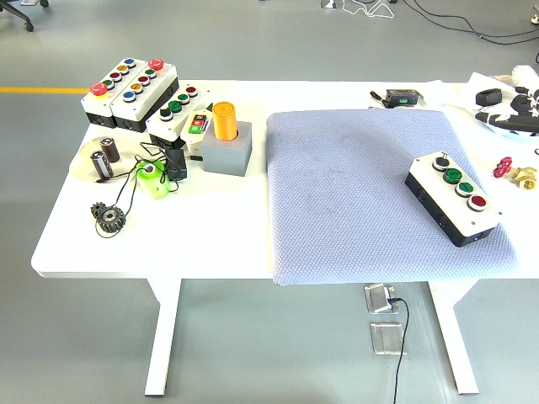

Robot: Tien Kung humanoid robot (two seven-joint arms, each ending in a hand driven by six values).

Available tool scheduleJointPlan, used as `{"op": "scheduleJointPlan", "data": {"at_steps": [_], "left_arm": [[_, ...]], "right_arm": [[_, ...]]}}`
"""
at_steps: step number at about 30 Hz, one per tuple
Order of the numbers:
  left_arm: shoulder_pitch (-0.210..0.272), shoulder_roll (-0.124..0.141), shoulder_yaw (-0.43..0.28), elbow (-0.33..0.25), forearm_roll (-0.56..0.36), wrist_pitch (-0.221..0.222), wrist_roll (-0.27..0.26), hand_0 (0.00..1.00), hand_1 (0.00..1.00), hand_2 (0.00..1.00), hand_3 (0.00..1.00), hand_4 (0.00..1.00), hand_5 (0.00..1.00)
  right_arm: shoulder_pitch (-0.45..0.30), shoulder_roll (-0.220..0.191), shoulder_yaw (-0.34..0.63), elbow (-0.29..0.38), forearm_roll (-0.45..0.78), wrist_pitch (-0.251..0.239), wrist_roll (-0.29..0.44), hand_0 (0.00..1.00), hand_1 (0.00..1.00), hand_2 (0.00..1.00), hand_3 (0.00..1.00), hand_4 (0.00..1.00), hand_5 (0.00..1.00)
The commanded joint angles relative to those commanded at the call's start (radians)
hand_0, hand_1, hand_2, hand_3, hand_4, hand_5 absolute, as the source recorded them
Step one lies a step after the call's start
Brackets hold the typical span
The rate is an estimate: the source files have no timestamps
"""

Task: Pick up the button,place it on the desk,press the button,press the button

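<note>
Only your right hand is in frame, so you can't tell the left one's state or whether it holds anything. Your button box sits on the grey-blue mat, near its right edge, angled, with black, green, green and red buttons on top. Left on the white table: more button boxes, an orange cylinder upright in a grey block, a black gear.

My one head view, high at the near edge, facing forward and down, most of the white table in frame.
</note>
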Motion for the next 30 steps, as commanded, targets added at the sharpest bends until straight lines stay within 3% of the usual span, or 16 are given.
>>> {"op": "scheduleJointPlan", "data": {"at_steps": [3, 6, 9, 20, 30], "left_arm": [[-0.002, 0.0, -0.006, 0.0, 0.002, 0.001, -0.001, 0.729, 0.827, 0.858, 0.748, 0.461, 0.974], [-0.005, 0.0, -0.013, -0.003, 0.009, 0.005, 0.0, 0.729, 0.826, 0.857, 0.748, 0.458, 0.973], [-0.006, 0.0, -0.022, -0.005, 0.014, 0.004, -0.001, 0.729, 0.826, 0.857, 0.747, 0.458, 0.973], [-0.012, 0.006, -0.037, -0.006, 0.024, 0.005, -0.005, 0.728, 0.824, 0.855, 0.742, 0.458, 0.973], [-0.015, 0.006, -0.039, -0.008, 0.022, 0.009, -0.007, 0.729, 0.823, 0.855, 0.74, 0.459, 0.973]], "right_arm": [[-0.006, 0.005, -0.005, 0.025, -0.01, -0.035, -0.002, 0.998, 0.97, 0.998, 0.998, 0.956, 0.309], [-0.017, 0.021, -0.003, 0.051, -0.063, -0.134, 0.012, 0.998, 0.955, 0.998, 0.998, 0.951, 0.288], [-0.03, 0.032, 0.01, 0.074, -0.115, -0.16, -0.001, 0.998, 0.953, 0.998, 0.998, 0.951, 0.287], [-0.153, 0.092, 0.171, 0.137, -0.324, -0.102, -0.097, 0.998, 0.947, 0.998, 0.998, 0.942, 0.265], [-0.217, 0.129, 0.209, 0.127, -0.404, -0.078, -0.13, 0.998, 0.947, 0.998, 0.998, 0.945, 0.27]]}}
